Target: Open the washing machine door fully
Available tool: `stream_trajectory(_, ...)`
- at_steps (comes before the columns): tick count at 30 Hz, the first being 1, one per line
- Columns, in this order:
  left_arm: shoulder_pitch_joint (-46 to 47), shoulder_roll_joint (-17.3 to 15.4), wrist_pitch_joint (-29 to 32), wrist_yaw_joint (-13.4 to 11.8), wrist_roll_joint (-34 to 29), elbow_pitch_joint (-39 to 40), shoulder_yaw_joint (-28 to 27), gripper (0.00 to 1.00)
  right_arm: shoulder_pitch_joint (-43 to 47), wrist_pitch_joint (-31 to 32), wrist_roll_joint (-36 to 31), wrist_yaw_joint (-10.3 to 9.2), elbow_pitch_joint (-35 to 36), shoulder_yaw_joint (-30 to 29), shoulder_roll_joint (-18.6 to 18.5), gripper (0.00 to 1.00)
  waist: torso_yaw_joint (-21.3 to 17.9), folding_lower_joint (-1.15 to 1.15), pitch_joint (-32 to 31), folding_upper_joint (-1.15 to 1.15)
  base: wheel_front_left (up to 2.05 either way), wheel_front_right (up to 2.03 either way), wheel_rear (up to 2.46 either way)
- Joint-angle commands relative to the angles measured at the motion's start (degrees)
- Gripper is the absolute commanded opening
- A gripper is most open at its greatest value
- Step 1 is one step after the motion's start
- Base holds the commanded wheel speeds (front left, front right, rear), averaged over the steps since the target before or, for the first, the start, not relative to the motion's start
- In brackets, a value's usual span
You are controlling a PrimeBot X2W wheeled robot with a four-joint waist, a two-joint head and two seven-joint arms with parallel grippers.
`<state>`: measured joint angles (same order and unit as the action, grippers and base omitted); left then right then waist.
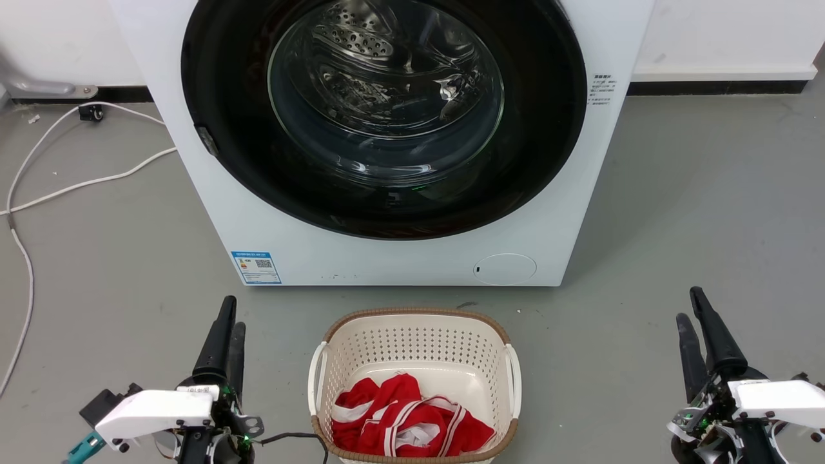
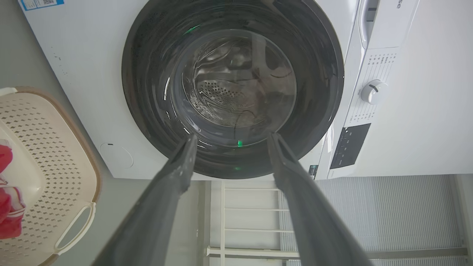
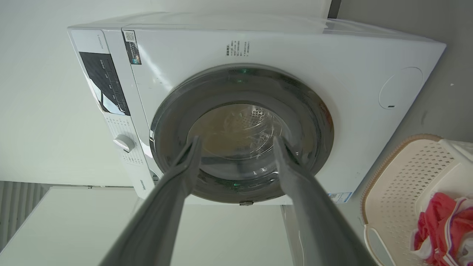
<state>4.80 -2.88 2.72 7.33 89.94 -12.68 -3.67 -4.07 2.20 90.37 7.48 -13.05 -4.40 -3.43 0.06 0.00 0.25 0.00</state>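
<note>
head: above, downward | wrists: low, sideways | shared: washing machine door

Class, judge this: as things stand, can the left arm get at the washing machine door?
Probably yes. The left gripper hangs with jaws open beside the basket, and bare floor lies between it and the closed washing machine door.

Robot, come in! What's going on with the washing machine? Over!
Left gripper open, empty. Right gripper open, empty. Washing machine door shut, untouched. Laundry basket on floor in front, maybe in the way.
</note>
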Motion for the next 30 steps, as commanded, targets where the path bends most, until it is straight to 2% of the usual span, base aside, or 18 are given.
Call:
stream_trajectory(1, 1.7, -0.3, -0.6, 0.1, -1.4, 1.7, 0.1, 1.00, -0.7, -0.5, -1.6, 0.01, 1.6, 0.0, -0.1, 1.00, 0.0, 0.00, 0.0, 0.00, 0.00, 0.00, 0.00)
stream_trajectory(8, 2.1, -0.3, -2.4, 0.1, -8.9, 4.3, -0.6, 1.00, -0.8, -2.2, -11.7, 0.01, 4.9, -0.1, 0.0, 1.00, 0.1, 0.00, 0.1, 0.00, 0.00, 0.00, 0.00)
stream_trajectory(22, 2.7, -0.6, -5.5, 0.1, -28.5, 8.1, -0.5, 1.00, -0.1, -5.3, -36.8, 0.01, 10.7, 1.7, 0.1, 1.00, 0.2, 0.00, 0.2, 0.00, 0.00, 0.00, 0.00)
stream_trajectory(23, 2.5, -0.8, -6.1, 0.1, -32.6, 8.7, -0.2, 1.00, 0.1, -5.9, -41.3, 0.01, 11.2, 2.2, 0.1, 1.00, 0.2, 0.00, 0.1, 0.00, 0.00, 0.00, 0.00)
stream_trajectory(30, 2.1, -1.4, -7.4, 0.1, -41.2, 8.7, 0.9, 1.00, 1.0, -6.6, -49.8, 0.01, 11.2, 2.7, 0.2, 1.00, 0.4, 0.00, 0.1, 0.00, 0.00, 0.00, 0.00)
